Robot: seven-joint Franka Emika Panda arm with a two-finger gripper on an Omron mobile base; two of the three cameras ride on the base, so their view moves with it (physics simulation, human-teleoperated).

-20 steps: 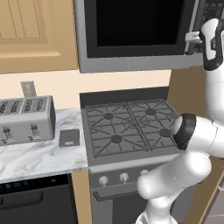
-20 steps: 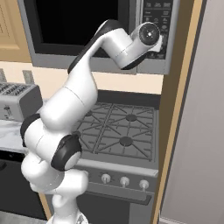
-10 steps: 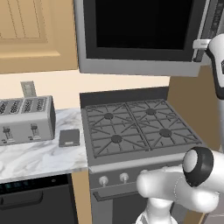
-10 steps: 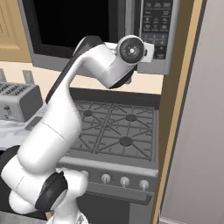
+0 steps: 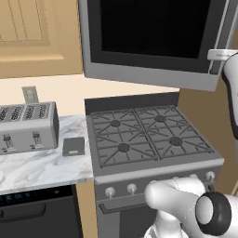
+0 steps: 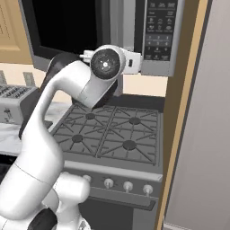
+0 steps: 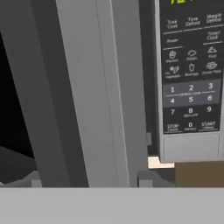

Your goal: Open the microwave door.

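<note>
Since the earlier frames the microwave door has swung out from the microwave, and the arm's elbow has dropped low, now sitting at 5 o'clock in the left base view where it stood mid-height before. From the right base view the door stands ajar, its right edge pulled away from the keypad panel, with a dark gap between the two. The hand view shows the same: the door's grey edge fills the middle, the black window lies at 9 o'clock, and the keypad with its numbered buttons sits at 2 o'clock.

The wrist hangs just below the door's lower right corner, at about 12 o'clock in the right base view. The fingertips are hidden behind the wrist and the door edge, so whether the jaws are parted or closed cannot be told, and nothing seems to be held.

Below the microwave lies the gas stove with four burners. At 9 o'clock in the left base view a silver toaster stands on the marble counter, with a small dark square object just beside it.
</note>
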